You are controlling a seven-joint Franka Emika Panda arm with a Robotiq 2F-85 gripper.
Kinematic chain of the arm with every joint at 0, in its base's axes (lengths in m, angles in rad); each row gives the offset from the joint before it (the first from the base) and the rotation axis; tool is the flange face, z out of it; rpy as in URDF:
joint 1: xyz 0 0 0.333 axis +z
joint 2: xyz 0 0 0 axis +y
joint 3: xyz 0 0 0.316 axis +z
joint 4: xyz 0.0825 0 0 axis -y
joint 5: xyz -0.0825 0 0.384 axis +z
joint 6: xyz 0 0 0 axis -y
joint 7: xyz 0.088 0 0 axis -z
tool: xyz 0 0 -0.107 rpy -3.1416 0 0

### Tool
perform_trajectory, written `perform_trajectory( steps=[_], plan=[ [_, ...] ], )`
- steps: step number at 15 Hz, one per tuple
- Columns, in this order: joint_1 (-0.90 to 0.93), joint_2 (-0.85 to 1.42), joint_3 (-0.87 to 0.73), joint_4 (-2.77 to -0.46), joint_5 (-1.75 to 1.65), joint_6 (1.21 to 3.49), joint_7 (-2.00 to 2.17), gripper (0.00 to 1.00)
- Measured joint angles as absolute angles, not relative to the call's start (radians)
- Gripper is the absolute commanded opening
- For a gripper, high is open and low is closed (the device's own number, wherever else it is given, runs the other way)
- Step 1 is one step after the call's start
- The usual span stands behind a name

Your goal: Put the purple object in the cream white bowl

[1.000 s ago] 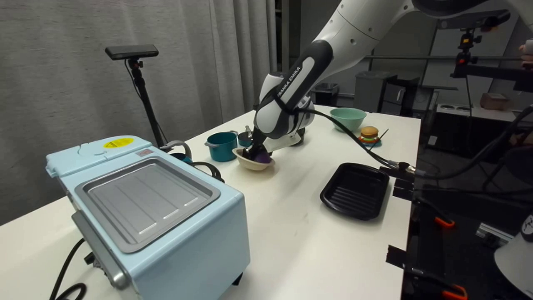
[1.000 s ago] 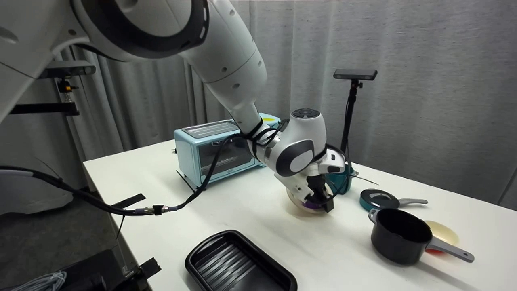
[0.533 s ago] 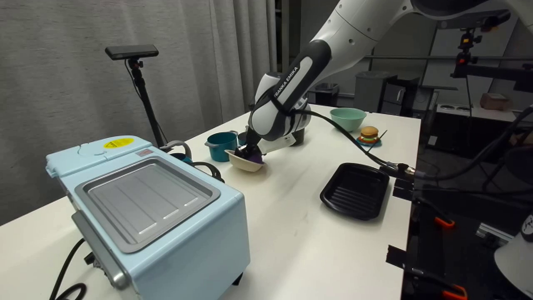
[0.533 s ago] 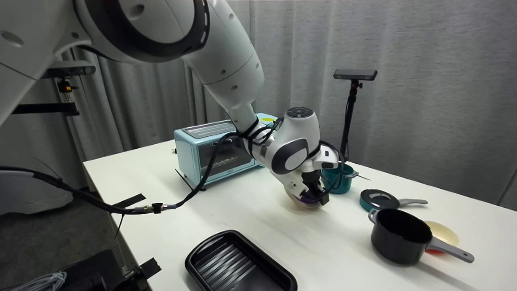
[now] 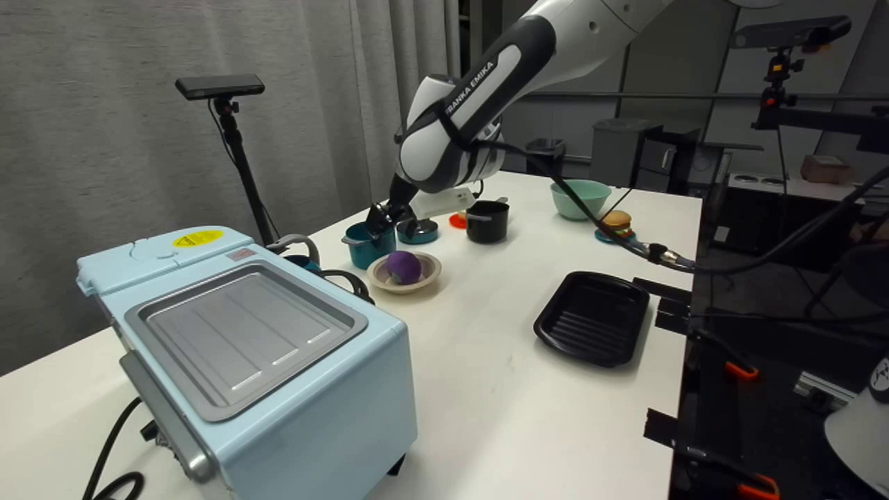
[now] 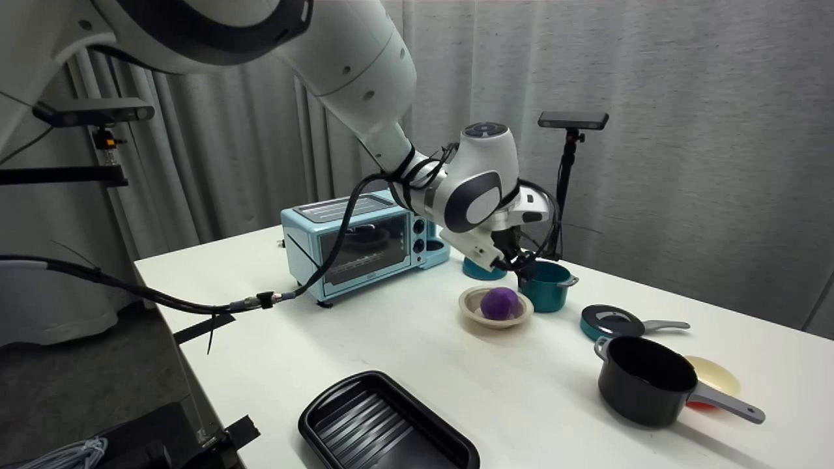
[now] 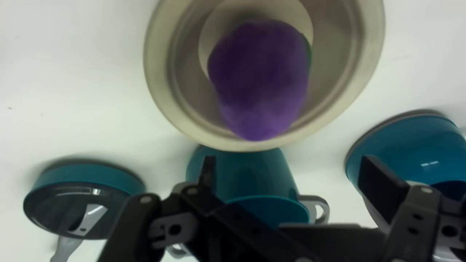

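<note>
Before us, a roundish purple object (image 6: 500, 304) lies in its shallow cream-white bowl (image 6: 472, 306), beside and lower than a black robot hand (image 7: 289, 170) spread wide, gripping nothing, likely clear to withdraw.

My claw (image 7: 291, 174) holds its fingers (image 7: 380, 185) wide apart, and a two-handled teal pot (image 7: 244, 171) shows between them. Near that pot, a roundish purple object (image 7: 258, 80), green at one edge, sits in the cream white bowl (image 7: 158, 72). On the white desk (image 7: 72, 91) I also see another teal pot (image 7: 407, 145), partly behind one finger, and a shallow teal pan (image 7: 87, 174).
</note>
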State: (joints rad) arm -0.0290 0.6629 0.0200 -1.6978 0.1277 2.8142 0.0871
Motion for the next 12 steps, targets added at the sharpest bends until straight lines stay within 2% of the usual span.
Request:
perform_trajectory(
  steps=[12],
  plan=[
    [-0.022,0.544,0.026,-1.684,0.128,2.696,0.087,1.0]
  ],
)
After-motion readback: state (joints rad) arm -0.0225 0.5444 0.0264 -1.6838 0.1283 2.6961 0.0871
